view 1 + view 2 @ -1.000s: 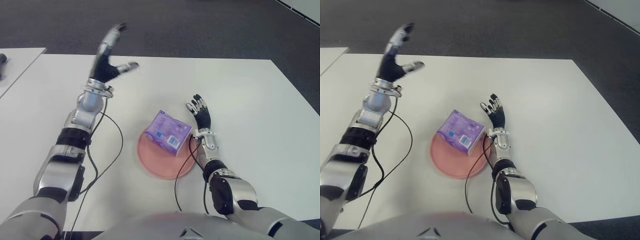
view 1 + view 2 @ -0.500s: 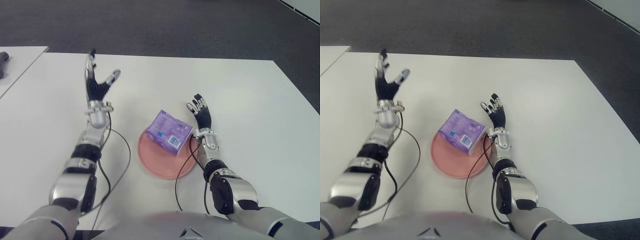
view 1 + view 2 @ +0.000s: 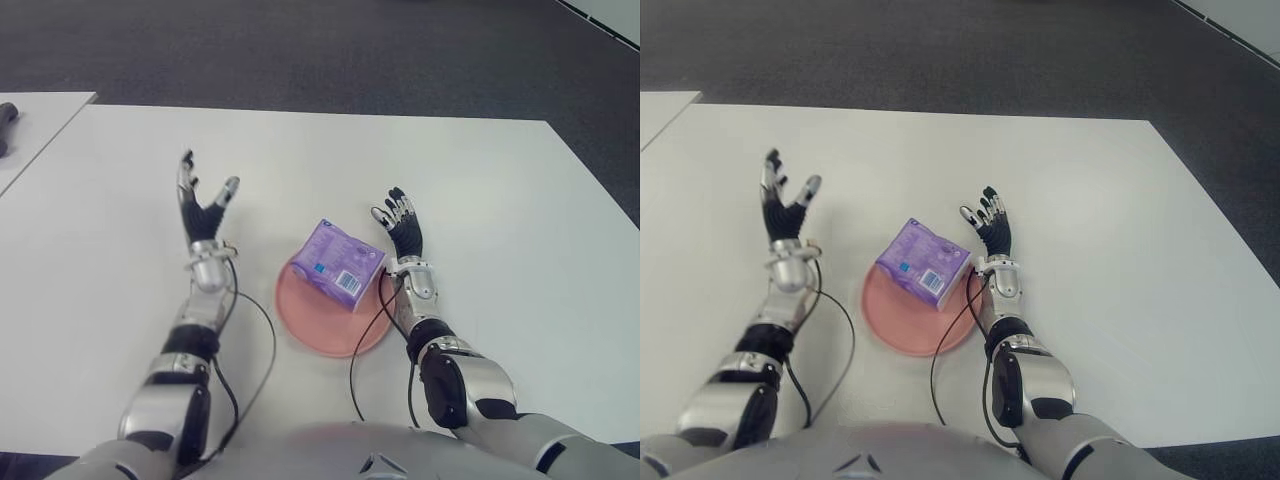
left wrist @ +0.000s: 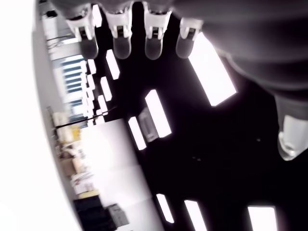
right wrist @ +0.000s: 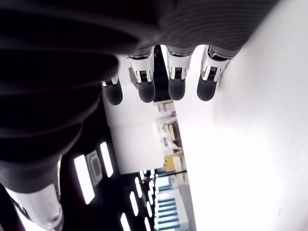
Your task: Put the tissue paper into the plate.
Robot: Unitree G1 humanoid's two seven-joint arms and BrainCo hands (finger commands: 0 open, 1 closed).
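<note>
At the far upper left of the left eye view, a dark object (image 3: 6, 118) lay on a neighbouring surface, cut off by the frame edge. Left of centre, the left hand (image 3: 203, 208) stood raised over the white counter (image 3: 500, 200), palm up, its fingers (image 4: 118, 36) spread straight and holding nothing; its wrist view showed ceiling lights and the room beyond the fingertips. A black cable (image 3: 262, 340) looped from that wrist across the counter toward the lower edge of the frame.

At centre, the pink plate (image 3: 310, 325) sat on the counter with the purple tissue paper (image 3: 338, 264) pack on it, over the plate's upper rim and seemingly tilted, one corner reaching past the edge. Judged from that, the task looked essentially done.

Just right of the plate, the right hand (image 3: 402, 230) showed with fingers extended and empty, close beside the pack though apart from it.

The main risk, as I judged it, lay in withdrawing the hands: the right hand was near enough that a sideways sweep, or its cable dragging over the plate's rim, could nudge the pack off its perch. The pack's overhang would make that easier. The left hand was well apart and posed little danger.
</note>
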